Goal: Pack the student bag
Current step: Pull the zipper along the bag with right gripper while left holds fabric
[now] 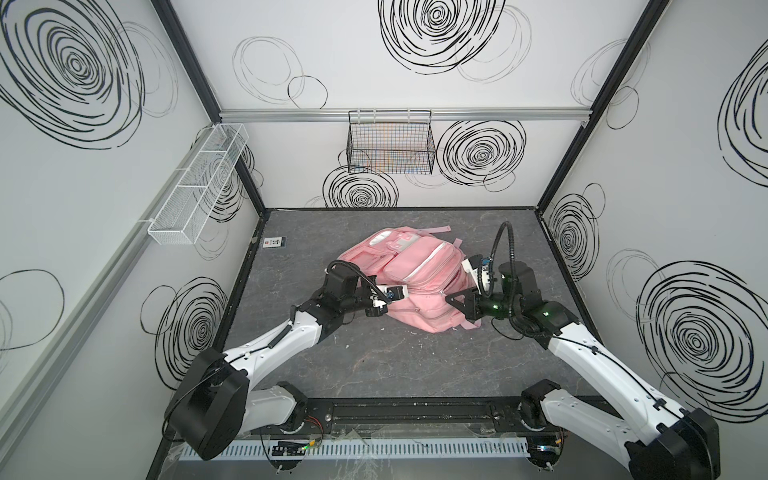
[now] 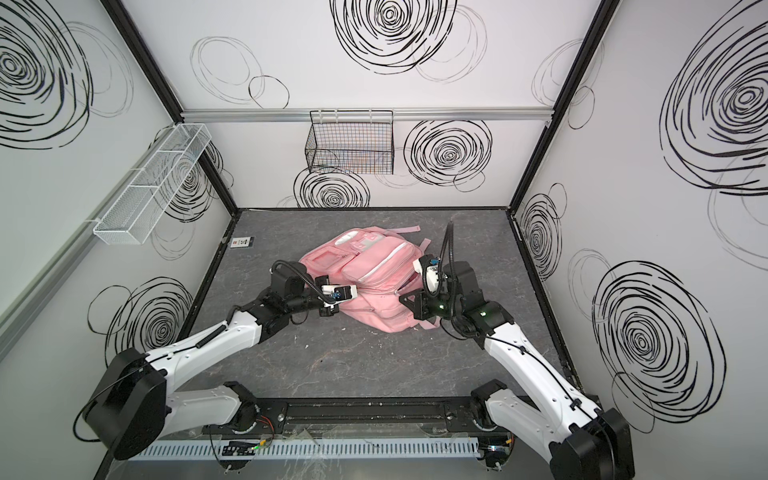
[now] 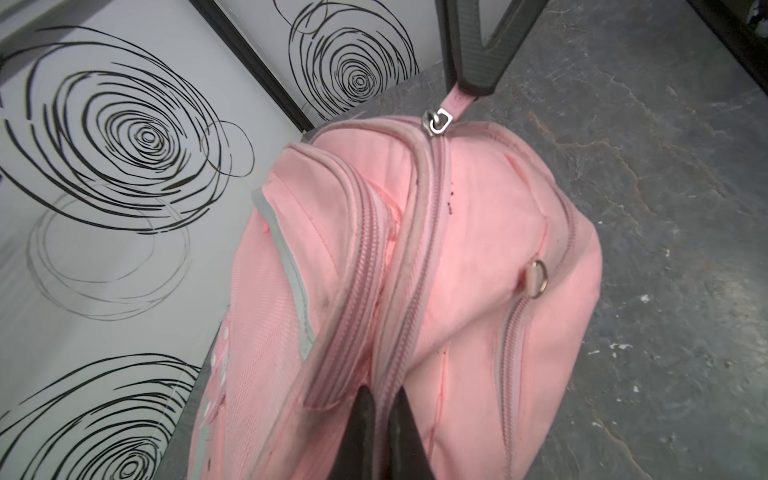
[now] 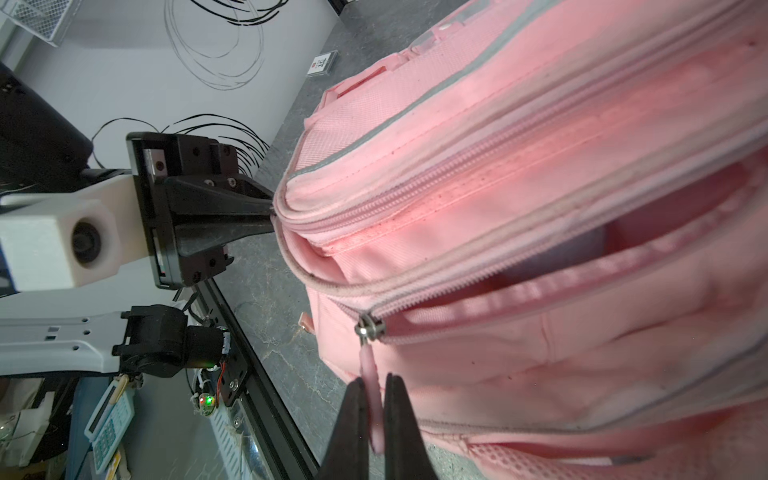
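The student bag [image 1: 419, 270] [image 2: 374, 266], a pink backpack, lies on its back mid-table with its pockets facing up. My left gripper [image 1: 388, 309] [image 3: 384, 390] is shut on the zip seam at the bag's near left end; from the right wrist view its tips [image 4: 272, 214] bite that edge. My right gripper [image 1: 451, 299] [image 4: 374, 380] is shut on the pink zip pull tab [image 4: 370, 365] hanging from the metal slider [image 4: 370, 328]. Behind the slider the zip gapes open on a dark pocket mouth [image 4: 602, 249]. The left wrist view shows the same slider [image 3: 436, 120].
A black wire basket [image 1: 390, 143] hangs on the back wall and a white mesh basket [image 1: 195, 187] on the left wall. A small card [image 1: 275, 242] lies at the far left of the grey tabletop [image 1: 374, 365].
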You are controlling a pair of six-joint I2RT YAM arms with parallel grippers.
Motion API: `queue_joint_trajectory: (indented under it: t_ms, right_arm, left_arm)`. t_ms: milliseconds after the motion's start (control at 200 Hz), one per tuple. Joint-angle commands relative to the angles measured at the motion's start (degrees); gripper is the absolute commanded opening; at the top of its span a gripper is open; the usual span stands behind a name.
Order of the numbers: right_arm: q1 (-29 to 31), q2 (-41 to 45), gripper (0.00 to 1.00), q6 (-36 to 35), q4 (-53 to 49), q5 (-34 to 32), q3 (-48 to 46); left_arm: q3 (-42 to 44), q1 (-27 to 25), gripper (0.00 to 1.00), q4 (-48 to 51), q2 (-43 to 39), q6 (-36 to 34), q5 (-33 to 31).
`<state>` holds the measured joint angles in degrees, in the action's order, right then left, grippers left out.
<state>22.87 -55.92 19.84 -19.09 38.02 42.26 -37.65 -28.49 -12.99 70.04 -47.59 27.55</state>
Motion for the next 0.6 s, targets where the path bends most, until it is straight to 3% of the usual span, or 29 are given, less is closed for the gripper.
queue_joint_trajectory:
  t_ms: [0, 140, 215, 240, 290, 315, 345, 440, 595]
  right_arm:
    - [-5.74, 0.31, 0.0, -1.55, -11.1, -16.89, 0.15]
    - [-6.1, 0.06, 0.0, -0.83, -12.91, -23.76, 2.14]
    - [-6.05, 1.16, 0.0, -1.1, -11.63, -21.32, 2.95]
    - [-5.69, 1.71, 0.0, -0.92, -10.23, -18.77, 2.96]
    - [-3.35, 2.42, 0.0, 1.47, -6.99, -14.85, 2.87]
    - [-0.94, 2.35, 0.0, 2.66, -5.5, -13.91, 2.94]
    - [2.67, 1.8, 0.0, 4.14, -4.04, -14.03, 3.53]
    - [11.97, -0.5, 0.0, 8.27, -0.57, -15.43, 5.53]
    - [16.22, -0.75, 0.0, 14.62, 8.6, -11.3, 3.09]
  left_arm:
    - [2.67, 9.67, 0.0, -4.0, -4.95, -0.39, -17.61]
    - [2.46, 11.67, 0.0, -6.75, -3.34, 0.48, -24.83]
    - [1.36, 11.91, 0.0, -5.9, -3.09, 0.49, -26.81]
    - [0.63, 11.52, 0.16, -4.28, -3.41, 0.18, -25.96]
    - [-0.49, 10.13, 0.64, -0.75, -4.77, -0.94, -22.62]
    - [-0.93, 8.77, 0.78, 0.79, -5.99, -1.24, -21.43]
    - [-1.91, 6.78, 0.84, 3.26, -7.13, -1.73, -19.68]
    - [-5.63, -1.28, 0.83, 12.06, -10.42, -1.97, -14.61]
    - [-8.44, -13.58, 0.8, 15.73, -9.89, 2.0, -11.08]
